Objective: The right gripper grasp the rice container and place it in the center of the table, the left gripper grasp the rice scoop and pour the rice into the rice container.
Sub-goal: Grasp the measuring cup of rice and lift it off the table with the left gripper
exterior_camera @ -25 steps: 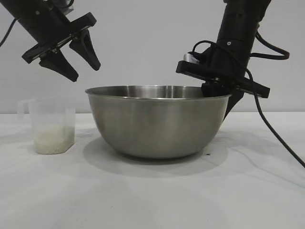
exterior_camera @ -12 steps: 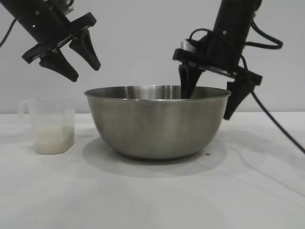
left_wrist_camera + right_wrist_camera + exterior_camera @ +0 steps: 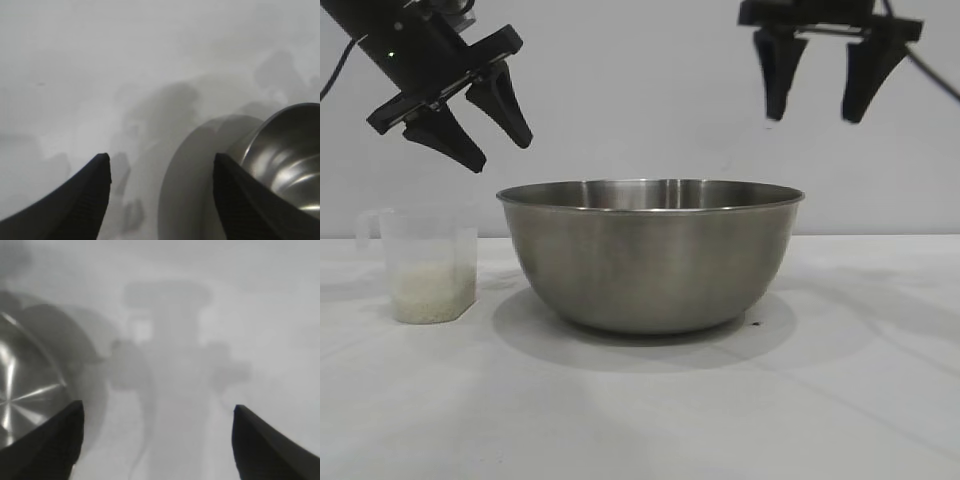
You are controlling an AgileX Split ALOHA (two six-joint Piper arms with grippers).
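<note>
Steel bowl (image 3: 650,255): you see it upright mid-table (image 3: 640,410), nothing gripping it; the inside looks bare, though little of it shows.
Measuring cup (image 3: 425,262): standing just left of the bowl, white rice (image 3: 432,292) in its base.
Left gripper (image 3: 485,122): fingers spread, empty, hanging above the cup.
Right gripper (image 3: 815,105): high over the bowl's right rim, fingers apart, holding nothing.
</note>
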